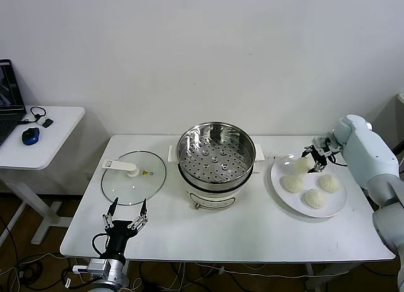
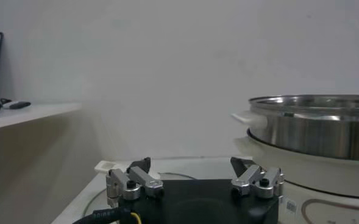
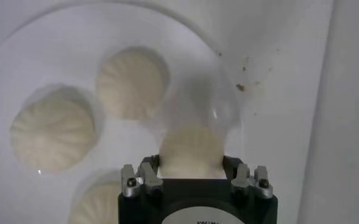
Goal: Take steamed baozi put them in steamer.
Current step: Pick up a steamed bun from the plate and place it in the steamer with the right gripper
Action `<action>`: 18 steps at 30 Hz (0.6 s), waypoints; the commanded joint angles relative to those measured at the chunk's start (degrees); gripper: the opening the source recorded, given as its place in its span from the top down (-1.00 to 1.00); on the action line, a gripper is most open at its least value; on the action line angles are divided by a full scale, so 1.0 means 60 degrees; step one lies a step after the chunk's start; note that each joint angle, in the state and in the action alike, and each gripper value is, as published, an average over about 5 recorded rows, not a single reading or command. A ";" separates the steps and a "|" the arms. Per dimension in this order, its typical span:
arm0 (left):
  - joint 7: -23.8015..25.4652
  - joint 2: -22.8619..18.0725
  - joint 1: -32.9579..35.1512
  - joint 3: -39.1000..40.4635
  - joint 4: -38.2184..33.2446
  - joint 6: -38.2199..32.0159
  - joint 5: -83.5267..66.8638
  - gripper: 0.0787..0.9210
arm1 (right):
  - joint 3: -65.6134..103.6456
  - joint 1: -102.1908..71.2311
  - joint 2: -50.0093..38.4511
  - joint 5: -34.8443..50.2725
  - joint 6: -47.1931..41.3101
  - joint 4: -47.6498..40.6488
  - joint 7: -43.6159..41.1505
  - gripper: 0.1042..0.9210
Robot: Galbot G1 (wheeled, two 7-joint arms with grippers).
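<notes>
The steamer (image 1: pixel 216 150), a shiny perforated steel basket on a white pot base, stands mid-table; its wall also shows in the left wrist view (image 2: pixel 313 125). My right gripper (image 1: pixel 310 161) is shut on one cream-white baozi (image 3: pixel 191 152) and holds it just over the far part of the white plate (image 1: pixel 278 178). Three more baozi lie on the plate (image 1: pixel 292 183) (image 1: pixel 314 198) (image 1: pixel 329 183); they also show in the right wrist view (image 3: pixel 132 82) (image 3: pixel 52 134) (image 3: pixel 97 204). My left gripper (image 1: pixel 126 216) is open and empty at the table's front left, and also shows in its own wrist view (image 2: pixel 190 164).
A flat glass lid (image 1: pixel 134 176) with a white handle lies left of the steamer, just beyond my left gripper. A small white side table (image 1: pixel 57 125) with a blue mouse (image 1: pixel 29 135) stands at the far left. The wall is close behind the table.
</notes>
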 commanded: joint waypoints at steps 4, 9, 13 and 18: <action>-0.0090 -0.0046 0.0050 0.0161 -0.0008 -0.0019 0.0072 -0.77 | -0.3377 0.1827 -0.1187 0.4313 -0.1640 0.2378 -0.0513 -0.41; -0.0107 -0.0047 0.0086 0.0185 -0.0064 -0.0043 0.0072 -0.77 | -0.5028 0.3082 -0.1530 0.5523 -0.1879 0.3499 -0.0585 -0.42; -0.0111 -0.0051 0.0097 0.0185 -0.0109 -0.0044 0.0065 -0.77 | -0.5955 0.3843 -0.1606 0.6146 -0.2008 0.4157 -0.0614 -0.42; -0.0117 -0.0049 0.0100 0.0186 -0.0126 -0.0052 0.0063 -0.77 | -0.6877 0.4643 -0.1476 0.6571 -0.1988 0.5028 -0.0617 -0.42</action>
